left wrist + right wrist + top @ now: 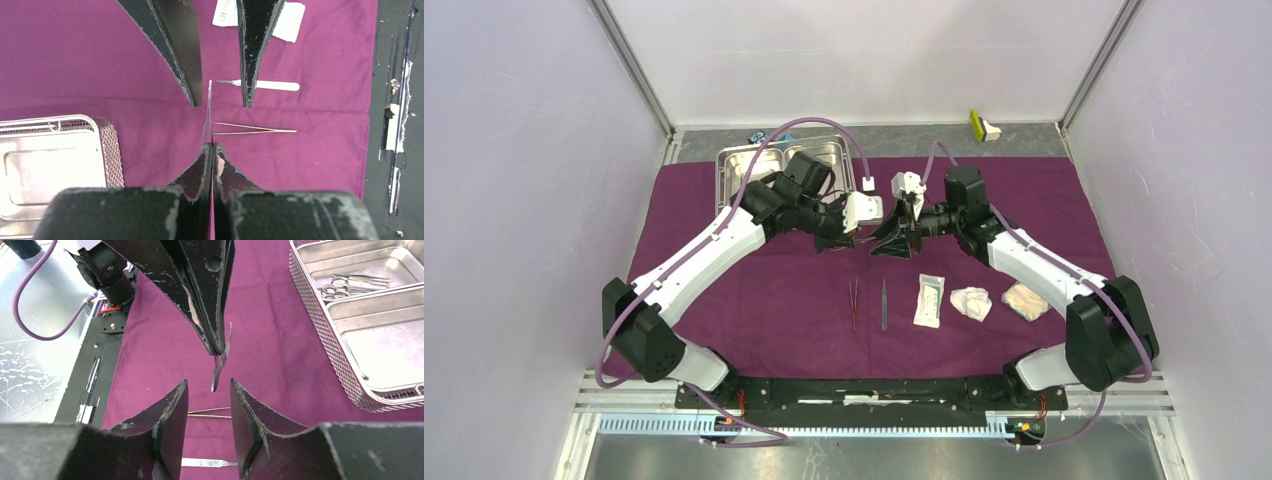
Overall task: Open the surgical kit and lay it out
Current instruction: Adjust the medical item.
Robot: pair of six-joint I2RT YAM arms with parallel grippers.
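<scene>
My left gripper [211, 145] is pressed closed on a thin steel instrument [209, 110], which I hold above the large purple cloth [754, 300], just off the near right corner of the shiny steel tray [327, 325]. The instrument's long axis runs straight out from my left fingertips, away from the tray. Its free tip points into my right gripper [209, 381], which faces the left one with its fingers partly open and holds nothing. The tip sits between those fingertips; I cannot tell whether it touches one.

The tray stands on the cloth's far edge. Its compartment farther from my grippers holds ring-handled instruments [350, 282].

On the base side of the tray, a row lies flat on the cloth. From the tray outward it holds tweezers [854, 303], a flat-handled steel tool [884, 303], a white sealed packet [930, 300] and gauze wads [971, 302]. The tweezers and the tool lie parallel. The tweezers' open tips and the tool's narrow end point away from my bases.
</scene>
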